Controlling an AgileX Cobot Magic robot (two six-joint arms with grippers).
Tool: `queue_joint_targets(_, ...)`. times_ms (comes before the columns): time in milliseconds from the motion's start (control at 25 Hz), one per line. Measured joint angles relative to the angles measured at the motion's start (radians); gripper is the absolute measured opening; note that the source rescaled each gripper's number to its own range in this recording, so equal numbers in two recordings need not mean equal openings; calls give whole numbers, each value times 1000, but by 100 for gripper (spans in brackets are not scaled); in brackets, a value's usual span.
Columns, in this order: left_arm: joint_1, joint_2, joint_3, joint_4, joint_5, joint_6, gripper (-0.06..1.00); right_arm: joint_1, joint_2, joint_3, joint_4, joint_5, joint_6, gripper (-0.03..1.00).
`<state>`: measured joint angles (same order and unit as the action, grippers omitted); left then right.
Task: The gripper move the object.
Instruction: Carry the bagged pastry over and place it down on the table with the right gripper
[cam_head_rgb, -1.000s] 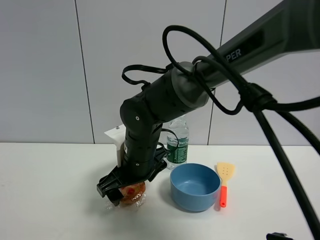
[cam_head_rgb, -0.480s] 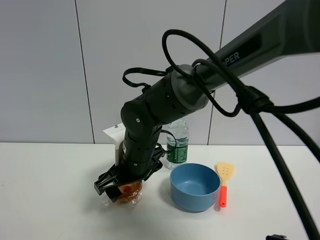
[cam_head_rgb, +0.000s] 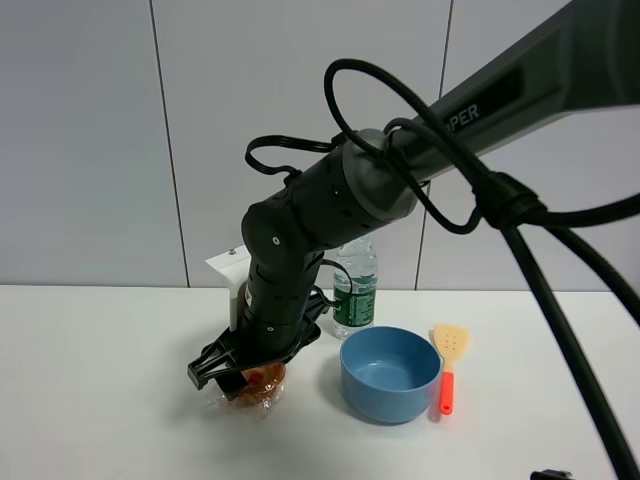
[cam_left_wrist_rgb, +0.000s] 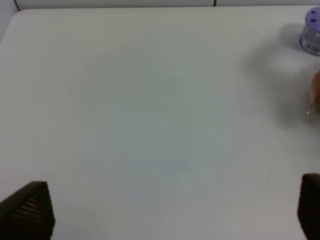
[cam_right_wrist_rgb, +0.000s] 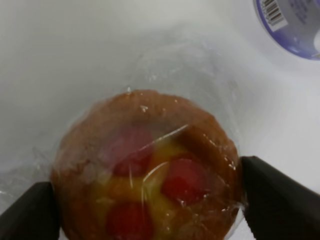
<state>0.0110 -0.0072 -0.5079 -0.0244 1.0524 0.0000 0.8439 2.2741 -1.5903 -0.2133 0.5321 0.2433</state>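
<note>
The bun (cam_head_rgb: 258, 381), golden-brown with red spots and in crinkly clear wrap, sits low at the white table (cam_head_rgb: 100, 400), left of the middle. My right gripper (cam_head_rgb: 236, 374), a black claw on a thick dark arm, reaches across and is shut on it. In the right wrist view the bun (cam_right_wrist_rgb: 145, 175) fills the gap and both black fingers (cam_right_wrist_rgb: 272, 200) press its sides. My left gripper (cam_left_wrist_rgb: 169, 207) is open and empty over bare table, with only its fingertips (cam_left_wrist_rgb: 27, 210) in view. An edge of the bun (cam_left_wrist_rgb: 316, 92) shows in the left wrist view.
A blue bowl (cam_head_rgb: 390, 373) stands right of the bun, with an orange-yellow spatula (cam_head_rgb: 449, 360) beside it. A water bottle (cam_head_rgb: 356, 285) stands behind the arm. A purple-lidded tub (cam_right_wrist_rgb: 292, 22) lies close to the bun and also shows in the left wrist view (cam_left_wrist_rgb: 312, 31).
My right gripper has shifted slightly left, then held almost still and closed on the bun over the last half second.
</note>
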Motion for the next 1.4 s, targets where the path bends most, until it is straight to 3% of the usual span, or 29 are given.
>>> queue_joint_targets(280, 0, 0, 0, 0, 0, 0, 100, 0, 0, 0, 0, 0, -22, 59)
queue_joint_targets(880, 0, 0, 0, 0, 0, 0, 100, 0, 27, 0, 26, -37, -26, 60)
queue_joint_targets(1000, 0, 0, 0, 0, 0, 0, 100, 0, 27, 0, 27, -38, -26, 48)
queue_joint_targets(1280, 0, 0, 0, 0, 0, 0, 100, 0, 27, 0, 30, -35, -26, 0)
queue_joint_targets(1400, 0, 0, 0, 0, 0, 0, 100, 0, 27, 0, 31, -29, -26, 0)
